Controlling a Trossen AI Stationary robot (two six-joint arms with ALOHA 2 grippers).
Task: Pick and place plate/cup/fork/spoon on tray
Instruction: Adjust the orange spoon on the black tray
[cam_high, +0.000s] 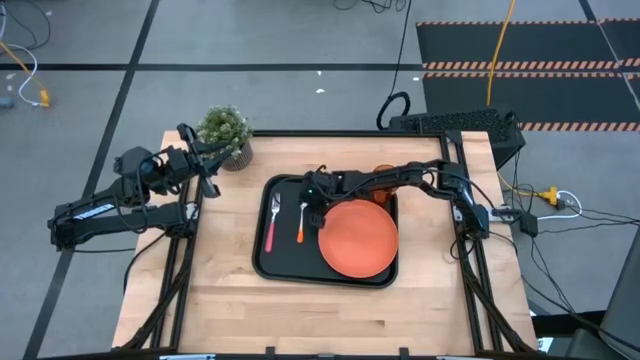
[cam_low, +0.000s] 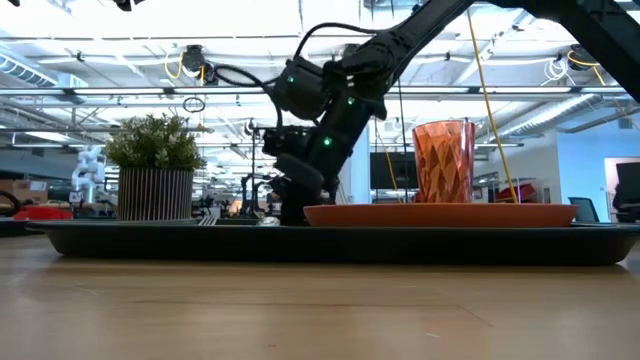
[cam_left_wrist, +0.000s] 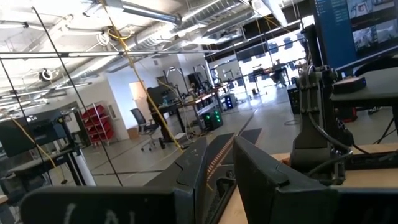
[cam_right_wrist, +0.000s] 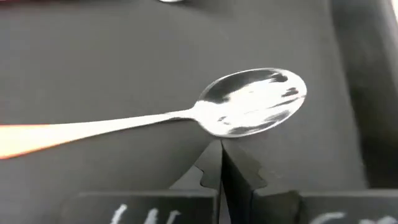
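Observation:
The black tray (cam_high: 262, 262) lies mid-table. On it rest the orange plate (cam_high: 358, 238) at the right, the pink-handled fork (cam_high: 271, 222) at the left and the orange-handled spoon (cam_high: 303, 222) between them. The amber cup (cam_low: 443, 162) stands upright at the tray's far right, partly under my right arm in the high view. My right gripper (cam_right_wrist: 221, 152) is shut and slants down, with its tips at the spoon's silver bowl (cam_right_wrist: 255, 102). My left gripper (cam_left_wrist: 221, 180) waits open and raised at the table's far left, holding nothing. My right gripper's shut fingertips (cam_right_wrist: 214, 155) stand right at the edge of the spoon's bowl (cam_right_wrist: 219, 127), near where the bowl meets the neck. I cannot tell whether they touch it. The fingers slant down from the tray's far right side. The spoon lies flat on the tray floor.
A potted green plant (cam_high: 224, 133) stands at the table's far left corner, close to my left gripper. Bare wooden tabletop (cam_high: 330, 315) stretches between the tray and the near edge. The right arm (cam_high: 400, 180) reaches over the tray's far rim.

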